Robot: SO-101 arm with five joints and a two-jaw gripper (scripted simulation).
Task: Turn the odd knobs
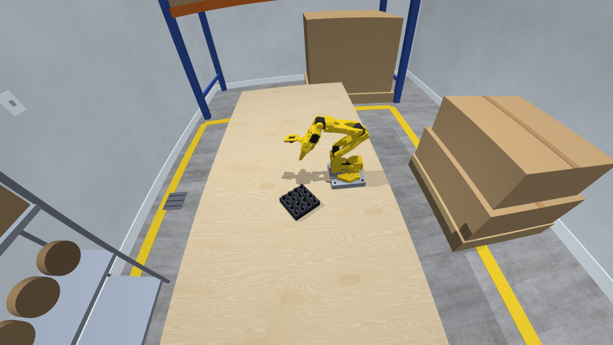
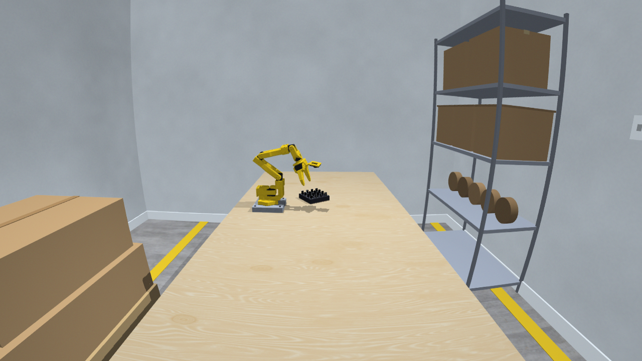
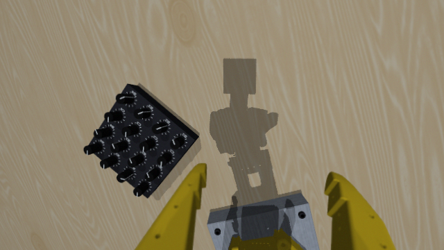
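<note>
While the claw (image 1: 292, 149) (image 2: 306, 183) (image 3: 265, 173) hangs above the table (image 1: 300, 274) (image 2: 314, 287) (image 3: 312, 69), its fingers partly open and grasping nothing, the knob box (image 1: 295, 215) (image 2: 314, 200) (image 3: 173, 121) lies below and to one side, beyond the left finger in the wrist view, cornerwise to the gap; a sideways shift is presumably required.

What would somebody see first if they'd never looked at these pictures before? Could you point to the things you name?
Probably the bright yellow robot arm (image 1: 338, 125) (image 2: 272, 153), standing on the wooden table (image 1: 300, 274) (image 2: 323, 287). Next, maybe the black knob box (image 1: 300, 202) (image 2: 314, 197) (image 3: 139, 139) on the table near it. Big brown boxes (image 1: 510, 145) (image 2: 58, 251) are stacked beside the table.
</note>
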